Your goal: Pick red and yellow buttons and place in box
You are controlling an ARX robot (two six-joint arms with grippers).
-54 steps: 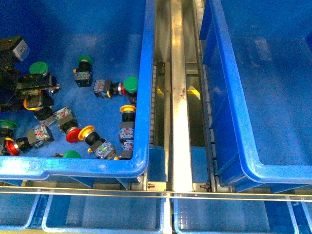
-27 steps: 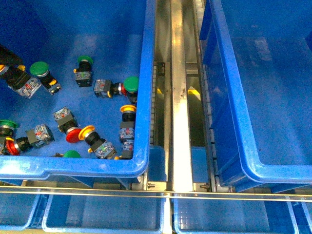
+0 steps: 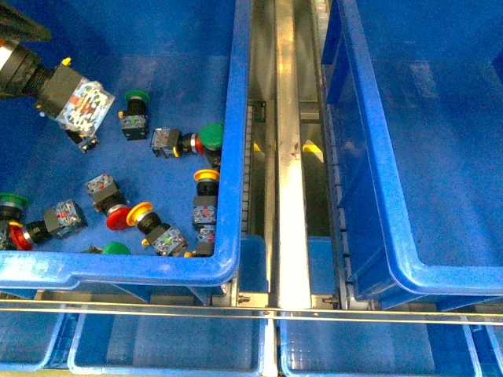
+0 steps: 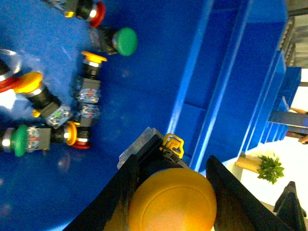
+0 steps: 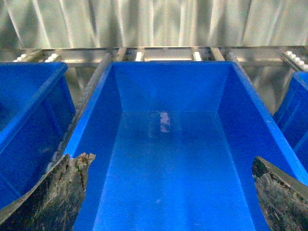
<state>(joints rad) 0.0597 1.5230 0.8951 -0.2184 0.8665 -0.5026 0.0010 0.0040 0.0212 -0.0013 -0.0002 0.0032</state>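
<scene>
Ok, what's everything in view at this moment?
left bin: one, blue, left of the rail.
right bin: one, blue, right of the rail.
rail: one, metal, between the bins.
small trays: blue, along the near edge.
held button: one, yellow cap, above the left bin floor.
loose yellow buttons: three, left bin.
red buttons: at least four, left bin.
green buttons: at least four, left bin.
left gripper: shut on the held button.
right gripper: open, over the right bin.
</scene>
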